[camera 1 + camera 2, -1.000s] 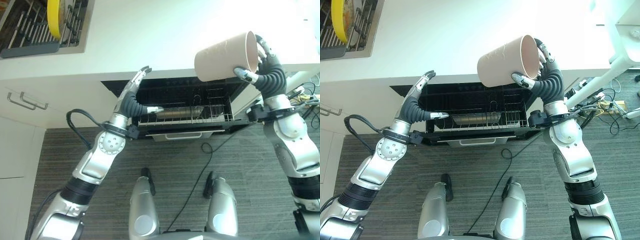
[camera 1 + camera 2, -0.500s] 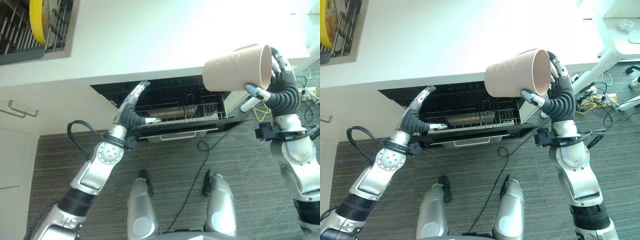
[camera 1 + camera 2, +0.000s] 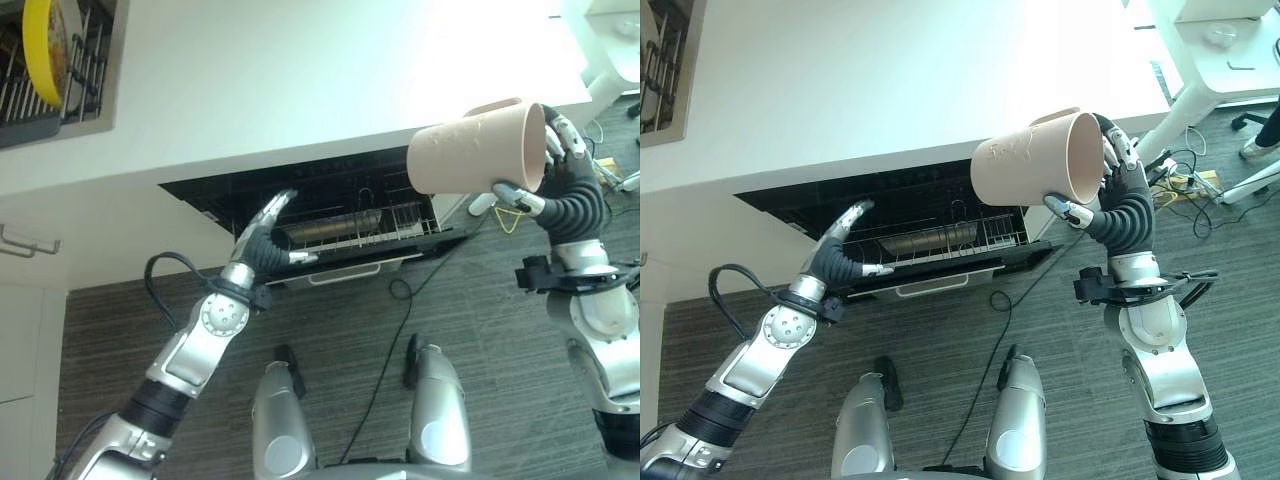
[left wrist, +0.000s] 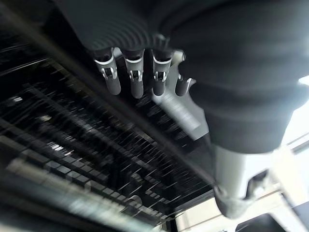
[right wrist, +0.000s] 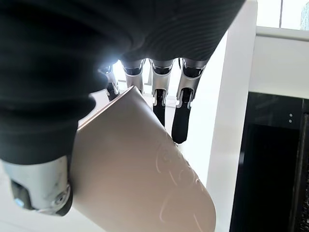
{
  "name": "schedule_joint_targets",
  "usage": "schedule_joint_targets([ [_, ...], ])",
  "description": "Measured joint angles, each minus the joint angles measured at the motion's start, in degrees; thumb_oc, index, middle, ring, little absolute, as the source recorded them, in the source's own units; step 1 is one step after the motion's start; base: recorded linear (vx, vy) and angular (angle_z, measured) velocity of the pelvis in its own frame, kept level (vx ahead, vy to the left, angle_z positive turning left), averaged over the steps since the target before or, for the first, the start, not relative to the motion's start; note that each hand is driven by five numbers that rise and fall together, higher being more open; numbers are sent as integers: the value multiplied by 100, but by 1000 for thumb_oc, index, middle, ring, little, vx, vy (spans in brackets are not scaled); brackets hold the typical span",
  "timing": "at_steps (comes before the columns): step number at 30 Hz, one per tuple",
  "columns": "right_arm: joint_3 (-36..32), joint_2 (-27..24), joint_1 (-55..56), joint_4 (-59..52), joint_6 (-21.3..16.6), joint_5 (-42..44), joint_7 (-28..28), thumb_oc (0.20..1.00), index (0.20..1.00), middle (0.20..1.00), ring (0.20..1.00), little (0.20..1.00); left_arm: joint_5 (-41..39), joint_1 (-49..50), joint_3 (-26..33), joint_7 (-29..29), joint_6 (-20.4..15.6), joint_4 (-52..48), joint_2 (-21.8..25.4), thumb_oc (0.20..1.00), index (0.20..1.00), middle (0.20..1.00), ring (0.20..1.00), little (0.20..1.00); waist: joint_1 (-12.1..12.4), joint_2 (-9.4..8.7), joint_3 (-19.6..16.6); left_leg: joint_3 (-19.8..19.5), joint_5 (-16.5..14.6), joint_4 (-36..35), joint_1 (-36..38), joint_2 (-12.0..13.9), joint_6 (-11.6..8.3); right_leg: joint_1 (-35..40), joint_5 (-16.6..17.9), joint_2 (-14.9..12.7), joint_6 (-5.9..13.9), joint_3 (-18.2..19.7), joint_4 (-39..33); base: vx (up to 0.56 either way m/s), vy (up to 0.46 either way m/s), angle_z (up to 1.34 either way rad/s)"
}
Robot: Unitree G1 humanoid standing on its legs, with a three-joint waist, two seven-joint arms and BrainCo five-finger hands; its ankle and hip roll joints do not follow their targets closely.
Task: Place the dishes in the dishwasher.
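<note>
A large beige cup [image 3: 470, 150] is held in the air, tipped on its side with its mouth to the right, over the right end of the open dishwasher [image 3: 330, 195]. My right hand [image 3: 562, 175] is shut on its rim, fingers and thumb both outside; the cup [image 5: 145, 179] also shows in the right wrist view. The wire rack [image 3: 390, 222] stands pulled partway out. My left hand [image 3: 265, 222] is open at the rack's left front corner, its straight fingers [image 4: 133, 77] pointing into the dark opening.
A long dark dish [image 3: 320, 230] lies in the rack. The white countertop [image 3: 300, 80] runs above the dishwasher. A drying rack with a yellow plate [image 3: 40, 50] sits at the far left. A cabinet handle [image 3: 25, 242] is to the left, and a white desk [image 3: 1225, 25] with cables to the right.
The camera has swung, shifting the whole picture. The cup has tipped further onto its side and sits more to the right of the rack. My left hand stays at the rack's corner.
</note>
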Motion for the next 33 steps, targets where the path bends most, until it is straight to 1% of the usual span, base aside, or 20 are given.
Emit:
schedule_joint_targets([
  [1, -24, 0, -20, 0, -25, 1, 59, 200, 200, 200, 200, 200, -186, -18, -77, -8, 124, 234, -8, 1000, 1000, 1000, 1000, 1000, -58, 0, 0, 8, -1, 1, 12, 12, -2, 1, 8, 17, -5, 15, -7, 1, 29, -7],
  [2, -36, -1, -20, 0, -25, 3, 67, 200, 200, 200, 200, 200, -221, -35, -118, -30, 176, 346, -16, 1000, 1000, 1000, 1000, 1000, -73, 0, 0, 19, -2, 2, 23, 22, -3, 2, 20, 39, -11, 25, -17, 1, 36, -11],
  [3, -36, -1, -51, 2, -24, 5, 115, 200, 200, 200, 200, 200, -300, -164, -225, -108, 263, 701, -65, 1000, 1000, 1000, 1000, 1000, -72, 8, -5, 43, -2, 2, 40, 49, -3, 15, 47, 64, -20, 36, -53, -3, 30, -17],
  [4, -45, -7, -90, -2, -24, 29, 206, 200, 200, 200, 200, 200, -426, -303, -339, -231, 436, 1148, -122, 1000, 1000, 1000, 1000, 1000, -104, 5, -5, 87, -3, 8, 51, 99, -6, 15, 95, 101, -36, 53, -109, -3, 39, -17],
  [7, -53, -44, -127, -1, -19, 113, 358, 200, 200, 200, 200, 200, -403, -551, -460, -460, 710, 1609, -259, 1000, 1000, 1000, 1000, 1000, -123, 7, -6, 167, -9, 6, 128, 103, -7, 26, 135, 118, -20, 143, -141, -3, 31, -15],
  [9, -62, -77, -174, -1, 1, 154, 494, 200, 200, 200, 200, 200, -377, -852, -528, -790, 943, 2017, -294, 1000, 1000, 1000, 1000, 1000, -212, 9, -7, 175, -10, 8, 146, 113, -6, 61, 184, 136, -16, 151, -203, -2, 37, -5],
  [12, -72, -142, -271, -4, 67, 237, 599, 200, 200, 200, 200, 200, -364, -1116, -630, -1239, 1093, 2406, -301, 1000, 1000, 1000, 1000, 1000, -271, 28, -28, 215, -31, 14, 225, 124, -12, 134, 210, 156, -6, 190, -271, -5, 33, -8],
  [15, -75, -241, -411, -5, 172, 334, 741, 200, 200, 200, 200, 200, -318, -1420, -652, -1726, 1236, 2895, -452, 1000, 1000, 1000, 1000, 1000, -297, 131, -123, 283, -41, 17, 226, 145, -5, 138, 261, 180, -56, 224, -381, -6, 25, -10],
  [18, -73, -247, -510, -7, 360, 339, 829, 200, 200, 200, 200, 200, -159, -1702, -664, -2286, 1379, 3404, -576, 1000, 1000, 1000, 1000, 1000, -338, 156, -243, 324, -51, 27, 244, 143, 8, 135, 283, 184, -33, 270, -397, -3, 22, -5],
  [20, -73, -250, -549, -8, 418, 340, 893, 200, 200, 200, 200, 200, -112, -1770, -663, -2537, 1468, 3544, -566, 1000, 1000, 1000, 1000, 1000, -393, 141, -274, 336, -54, 24, 270, 143, 9, 154, 283, 185, -32, 278, -404, -1, 13, -2],
  [23, -74, -260, -586, -11, 552, 341, 968, 200, 200, 200, 200, 200, 103, -1823, -685, -2895, 1558, 3694, -567, 1000, 1000, 1000, 1000, 1000, -466, 142, -296, 357, -63, 12, 318, 144, 6, 206, 320, 192, 27, 286, -441, 0, 0, 0],
  [24, -74, -280, -586, -12, 583, 341, 992, 200, 200, 200, 200, 200, 201, -1826, -685, -3041, 1573, 3688, -558, 915, 915, 915, 915, 915, -483, 142, -296, 363, -65, 11, 318, 144, 7, 205, 325, 193, 29, 287, -447, 0, 0, 0],
  [25, -72, -292, -587, -12, 650, 341, 1011, 200, 200, 200, 200, 200, 292, -1826, -688, -3205, 1572, 3655, -557, 887, 887, 887, 887, 887, -483, 146, -299, 370, -64, 5, 319, 144, 7, 206, 333, 195, 27, 288, -460, 0, 0, 0],
  [26, -71, -293, -588, -11, 685, 340, 1037, 200, 200, 200, 200, 200, 324, -1826, -723, -3327, 1572, 3609, -560, 925, 925, 925, 925, 925, -482, 148, -300, 387, -64, -4, 318, 143, 8, 205, 345, 201, 28, 290, -479, 0, 0, 0],
  [27, -71, -293, -591, -11, 750, 339, 1073, 200, 200, 200, 200, 200, 380, -1827, -738, -3437, 1573, 3600, -551, 1000, 1000, 1000, 1000, 1000, -481, 147, -300, 410, -63, -18, 321, 142, 8, 206, 357, 204, 29, 295, -505, -9, 9, -3],
  [29, -65, -294, -591, -9, 789, 335, 1137, 200, 200, 200, 200, 200, 642, -1829, -919, -3520, 1649, 3590, -550, 1000, 1000, 1000, 1000, 1000, -483, 145, -301, 446, -62, -54, 327, 137, 10, 205, 388, 205, 30, 297, -574, -22, 6, -5],
  [31, -63, -295, -593, -9, 811, 325, 1170, 200, 200, 200, 200, 200, 698, -1805, -1074, -3729, 1739, 3442, -538, 1000, 1000, 1000, 1000, 1000, -482, 145, -301, 455, -62, -75, 325, 127, 10, 206, 408, 205, 43, 297, -604, -38, -2, -1],
  [33, -21, -299, -666, 4, 921, 273, 1177, 200, 200, 200, 200, 200, 738, -1750, -1279, -3978, 1863, 3188, -524, 1000, 1000, 1000, 1000, 1000, -465, 142, -299, 453, -61, -86, 310, 107, 11, 203, 424, 193, 48, 293, -612, -39, -3, 3],
])
